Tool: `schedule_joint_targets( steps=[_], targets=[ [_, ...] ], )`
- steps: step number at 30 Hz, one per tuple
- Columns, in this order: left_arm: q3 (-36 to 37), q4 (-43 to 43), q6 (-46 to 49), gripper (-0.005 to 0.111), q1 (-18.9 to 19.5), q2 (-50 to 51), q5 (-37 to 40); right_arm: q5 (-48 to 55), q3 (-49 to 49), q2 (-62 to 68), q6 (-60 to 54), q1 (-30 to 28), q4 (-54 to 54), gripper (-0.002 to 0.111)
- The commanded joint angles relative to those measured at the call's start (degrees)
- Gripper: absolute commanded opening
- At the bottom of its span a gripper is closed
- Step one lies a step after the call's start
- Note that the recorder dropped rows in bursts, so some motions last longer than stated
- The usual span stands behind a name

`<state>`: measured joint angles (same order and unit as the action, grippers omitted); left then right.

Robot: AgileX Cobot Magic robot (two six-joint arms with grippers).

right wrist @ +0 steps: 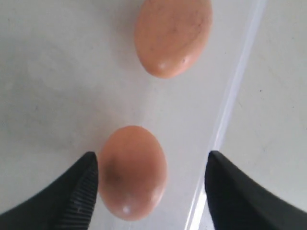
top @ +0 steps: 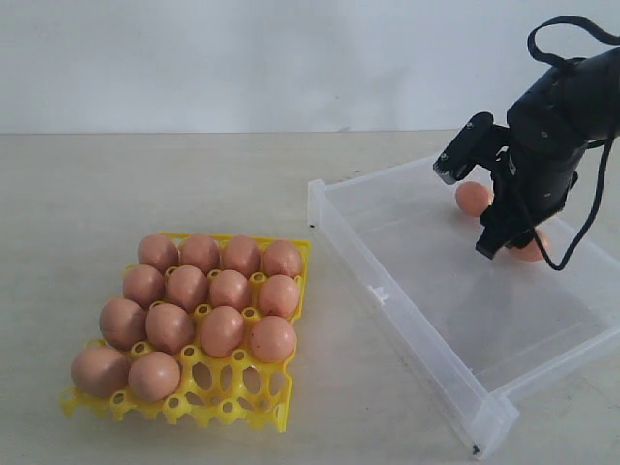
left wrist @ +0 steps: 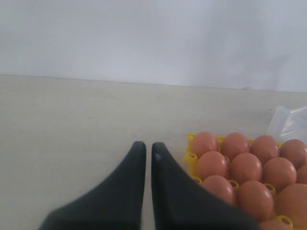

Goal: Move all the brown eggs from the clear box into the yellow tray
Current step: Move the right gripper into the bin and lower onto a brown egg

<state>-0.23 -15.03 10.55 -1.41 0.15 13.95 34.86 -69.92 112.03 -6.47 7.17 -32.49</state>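
We're looking at the eggs point(top: 222, 331): smooth brown shells, matt, with just a tiny pale glint on them up close. The tray point(top: 229, 408) looks like bright yellow plastic, slightly glossy. The box point(top: 417, 325) is clear, colourless plastic, a little cloudy, its edges catching the light. The desk point(top: 97, 194) under it all is pale, smooth and matt. The fingers point(right wrist: 77, 194) are black and matt, one with fine ribbing.
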Motion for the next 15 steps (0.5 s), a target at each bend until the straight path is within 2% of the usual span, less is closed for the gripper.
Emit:
schedule_joint_targets(
  steps=[1,3,5,10,15],
  targets=[
    [0.2,0.0,-0.5,0.004,-0.4,-0.2,-0.6,-0.4,-0.1,0.1,0.3,-0.4,2.0,0.039],
    [0.2,0.0,-0.5,0.004,-0.4,-0.2,-0.6,-0.4,-0.1,0.1,0.3,-0.4,2.0,0.035],
    [0.2,0.0,-0.5,0.004,-0.4,-0.2,-0.6,-0.5,-0.1,0.1,0.3,-0.4,2.0,0.036],
    [0.2,0.0,-0.5,0.004,-0.4,-0.2,-0.6,-0.6,-0.1,0.1,0.3,-0.4,2.0,0.051],
    [0.2,0.0,-0.5,0.004,-0.4,-0.2,-0.6,-0.8,-0.1,0.1,0.3,-0.4,2.0,0.053]
  ],
)
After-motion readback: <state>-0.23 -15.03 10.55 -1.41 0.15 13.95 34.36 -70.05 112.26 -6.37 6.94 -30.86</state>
